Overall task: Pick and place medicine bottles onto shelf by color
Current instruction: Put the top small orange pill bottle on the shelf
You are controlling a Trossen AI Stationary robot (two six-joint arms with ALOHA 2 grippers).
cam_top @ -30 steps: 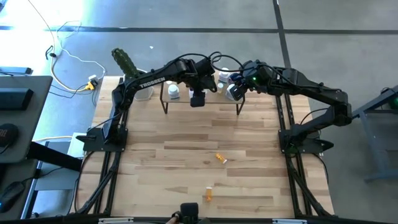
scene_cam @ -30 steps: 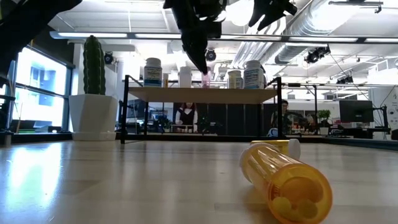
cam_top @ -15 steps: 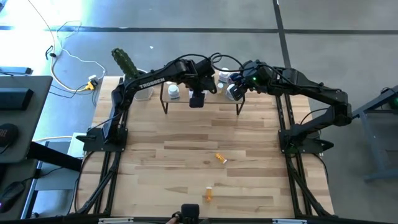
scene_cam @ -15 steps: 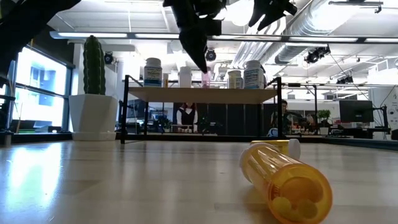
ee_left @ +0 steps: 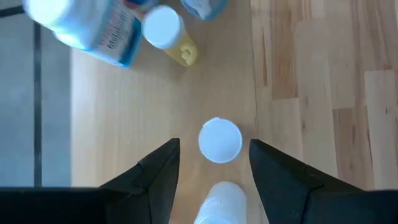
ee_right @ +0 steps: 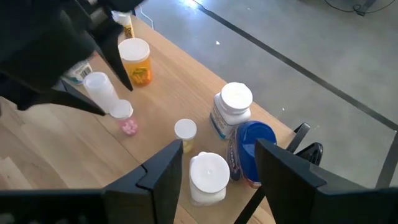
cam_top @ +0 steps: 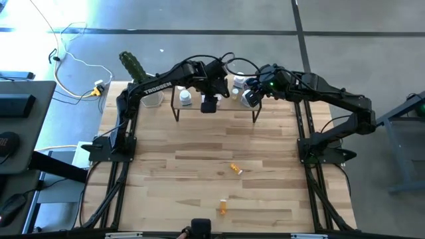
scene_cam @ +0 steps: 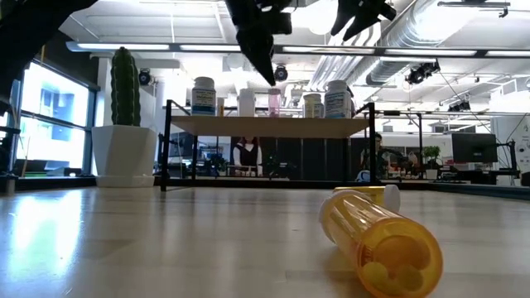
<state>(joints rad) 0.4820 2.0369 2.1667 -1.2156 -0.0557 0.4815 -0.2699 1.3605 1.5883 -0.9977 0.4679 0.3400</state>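
Both arms are seen reaching over the shelf [cam_top: 216, 106] at the far side of the surface [cam_top: 199, 153]. The left gripper [ee_left: 214, 146] is held above the shelf board, its jaws spread and holding nothing; in the left wrist view a small white-capped bottle [ee_left: 220, 139] stands directly below the gap between them, apart from both fingers. In the low view this is a slim pink bottle [scene_cam: 274, 101] standing upright on the shelf, with the left gripper's dark fingertips [scene_cam: 267, 70] just above it and not touching it.

The right gripper [ee_right: 217, 155] is held over the shelf's right end, jaws likewise spread and empty. Below it a cluster of bottles is shown on the board: a white bottle [ee_right: 208, 178], a blue-lidded jar [ee_right: 252, 152] standing beside it, a white jar with a printed label [ee_right: 231, 109], and a small yellowish white-capped bottle [ee_right: 185, 132] (all close together, several touching). Farther along the shelf an orange bottle [ee_right: 135, 60] stands upright.

Two orange bottles are left lying on their sides on the surface, well apart from the shelf: one near the middle [cam_top: 236, 168], one nearer the front edge [cam_top: 223, 206]. A potted cactus [scene_cam: 124, 116] stands beside the shelf's left end.
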